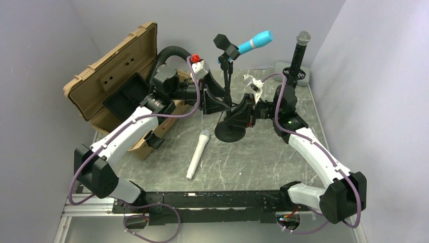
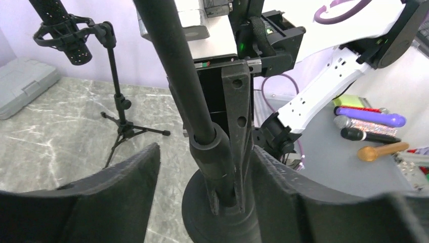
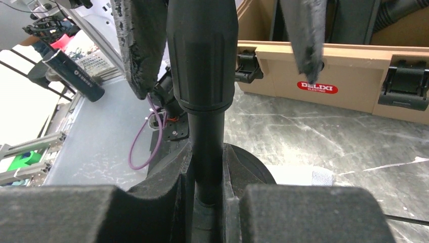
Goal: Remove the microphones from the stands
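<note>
Atop the stand [image 1: 228, 88], the blue microphone [image 1: 255, 41] sits unremoved; the right gripper [image 3: 208, 187] clamps the stand, the left gripper [image 2: 205, 169] gapes around it.

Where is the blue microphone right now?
In the top view, the blue microphone is mounted atop the round-base stand at centre back, angled up to the right, just left of the black microphone.

Matt black, smooth-finished stand [image 1: 229, 96] on a polished grey-veined stone-look table [image 1: 243, 162]; rough, matt black foam-like pads [image 2: 121, 192]; glossy blue plastic mic [image 1: 255, 41]; ribbed tan plastic case [image 1: 111, 66] with glossy red label [image 3: 317, 87].
</note>
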`<state>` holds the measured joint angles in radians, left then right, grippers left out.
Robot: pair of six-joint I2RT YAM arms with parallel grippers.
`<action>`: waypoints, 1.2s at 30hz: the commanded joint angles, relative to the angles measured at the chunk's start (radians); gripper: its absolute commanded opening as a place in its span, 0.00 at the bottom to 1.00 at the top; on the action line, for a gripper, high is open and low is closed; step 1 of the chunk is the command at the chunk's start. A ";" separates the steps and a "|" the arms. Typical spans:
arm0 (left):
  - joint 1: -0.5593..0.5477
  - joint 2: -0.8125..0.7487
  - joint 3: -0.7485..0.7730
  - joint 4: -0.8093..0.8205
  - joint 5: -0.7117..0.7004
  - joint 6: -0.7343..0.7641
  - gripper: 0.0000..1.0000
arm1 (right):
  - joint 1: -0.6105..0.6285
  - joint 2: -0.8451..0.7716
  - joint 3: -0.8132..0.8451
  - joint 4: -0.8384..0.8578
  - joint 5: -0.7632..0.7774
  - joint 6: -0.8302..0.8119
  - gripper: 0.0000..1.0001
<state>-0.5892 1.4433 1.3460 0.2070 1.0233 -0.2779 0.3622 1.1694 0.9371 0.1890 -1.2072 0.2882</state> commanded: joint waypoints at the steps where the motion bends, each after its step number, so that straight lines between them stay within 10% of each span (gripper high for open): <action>1: -0.031 0.007 0.011 0.110 0.026 -0.057 0.60 | -0.001 -0.016 0.010 0.063 0.006 -0.025 0.00; 9: -0.068 0.032 0.021 0.141 -0.106 -0.211 0.00 | 0.000 -0.030 0.003 -0.007 0.125 -0.104 0.00; 12: -0.096 0.017 0.038 -0.011 -0.290 -0.233 0.00 | 0.002 -0.031 0.015 -0.045 0.197 -0.134 0.00; 17: -0.129 0.031 0.114 -0.337 -0.636 -0.322 0.37 | 0.003 -0.018 0.030 -0.042 0.293 -0.123 0.00; 23: -0.133 -0.005 0.114 -0.347 -0.625 -0.209 0.96 | -0.013 -0.021 0.017 -0.028 0.255 -0.133 0.00; 28: -0.086 -0.080 0.049 -0.299 -0.549 -0.059 0.99 | -0.025 -0.049 -0.004 -0.002 0.132 -0.127 0.00; 36: -0.020 -0.058 0.068 -0.098 -0.044 0.093 0.99 | -0.026 -0.044 -0.019 0.118 -0.064 -0.007 0.00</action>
<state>-0.6128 1.3754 1.3693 -0.0185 0.6762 -0.2932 0.3382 1.1603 0.9142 0.1284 -1.1313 0.2062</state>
